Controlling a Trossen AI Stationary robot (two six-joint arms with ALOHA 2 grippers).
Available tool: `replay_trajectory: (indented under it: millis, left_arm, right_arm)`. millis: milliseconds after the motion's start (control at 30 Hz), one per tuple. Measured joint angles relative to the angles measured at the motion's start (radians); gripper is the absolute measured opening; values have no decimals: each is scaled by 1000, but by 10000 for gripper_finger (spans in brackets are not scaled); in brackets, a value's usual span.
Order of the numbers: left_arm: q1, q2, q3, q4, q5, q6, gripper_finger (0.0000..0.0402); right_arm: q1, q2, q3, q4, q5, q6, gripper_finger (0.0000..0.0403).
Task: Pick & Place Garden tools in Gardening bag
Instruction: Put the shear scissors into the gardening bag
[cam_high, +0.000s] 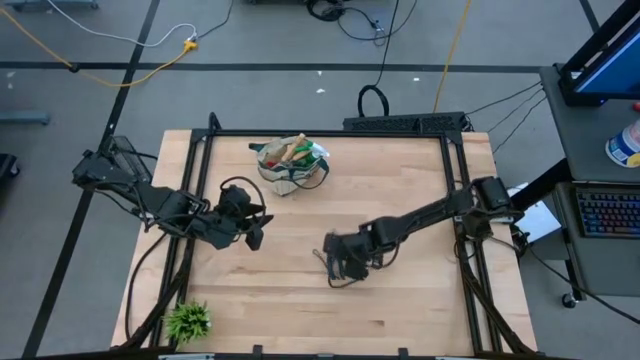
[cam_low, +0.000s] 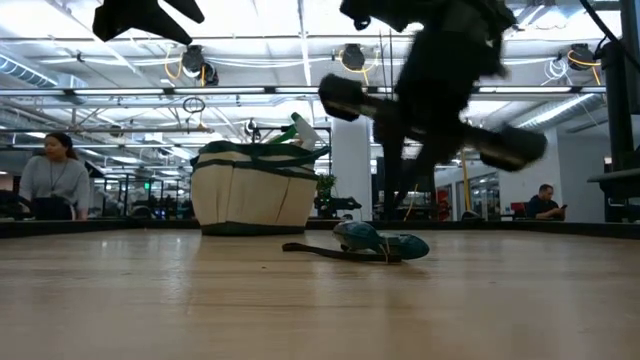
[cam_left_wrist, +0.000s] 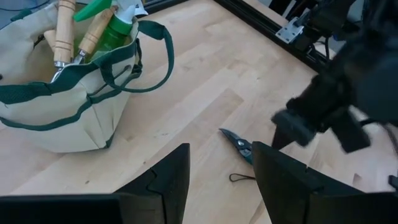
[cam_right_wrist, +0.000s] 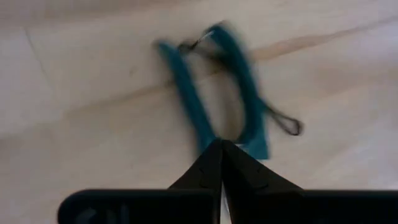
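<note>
The pruning shears (cam_right_wrist: 214, 87) are seen lying flat on the wooden table (cam_high: 400, 310), near its middle, with teal handles and a thin dark loop of cord trailing from one end. The right gripper (cam_right_wrist: 221, 149) is held directly above them, its two fingers pressed together into a single point with nothing pinched between them; in the right wrist view the handles are spread just beyond the fingertips. In the low view the shears (cam_low: 375, 243) rest on the board while the right arm is raised clear of them, so no contact is shown.

The left gripper (cam_left_wrist: 221, 168) is positioned apart from the shears, toward the left half of the table, with its fingers spread and empty; the blades (cam_left_wrist: 239, 144) are seen between and beyond those fingers.

The gardening bag (cam_high: 290, 165) stands upright near the far edge of the table, well apart from the shears. Wooden-handled tools (cam_left_wrist: 62, 31) and a green spray bottle (cam_left_wrist: 115, 28) are already held inside it.

A small leafy plant (cam_high: 188, 320) sits at the near left corner.
</note>
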Motion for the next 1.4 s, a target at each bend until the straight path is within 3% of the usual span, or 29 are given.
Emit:
replay_trajectory:
  millis: [133,700,1133,1400]
  left_arm:
    - [0,0,0,1,0,0,175]
    - [0,0,0,5,28,11,175]
    - [0,0,0,7,27,19,175]
    - [0,0,1,8,26,18,175]
  right_arm:
    - [43,40,-1,21,91,-73,8]
    - [66,40,-1,45,37,-94,139]
    - [37,67,-48,113,-39,-105,143]
    - [27,101,-67,193,10,-120,126]
